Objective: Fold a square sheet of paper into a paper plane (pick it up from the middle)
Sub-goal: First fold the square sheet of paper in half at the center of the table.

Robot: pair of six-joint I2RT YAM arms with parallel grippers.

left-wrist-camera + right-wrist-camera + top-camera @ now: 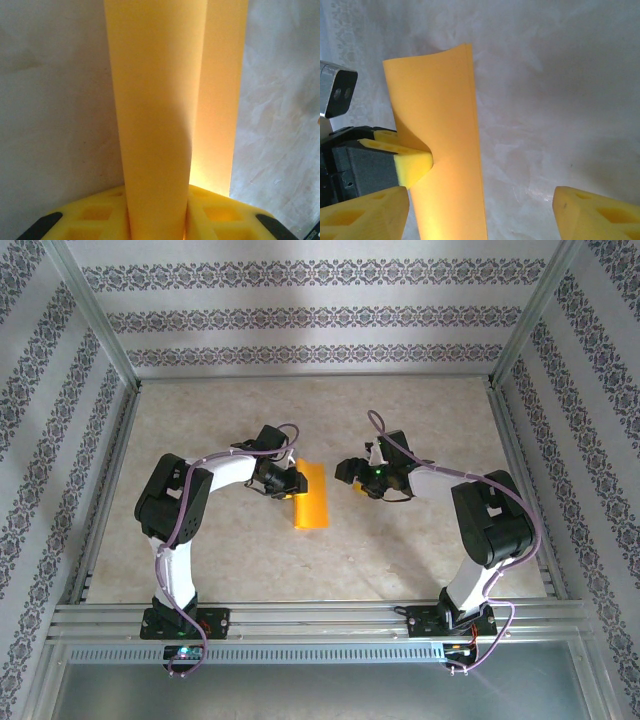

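Paper (309, 496), a narrow folded strip in the middle of the table (400, 560), is pinched by the left gripper (285, 483); its wrist view shows doubled layers. Nearby the right gripper (350, 472) gapes empty.

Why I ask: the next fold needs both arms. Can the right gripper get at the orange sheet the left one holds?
Probably yes: the right gripper is open, facing the orange sheet across bare table; the left gripper clamps only its far side.
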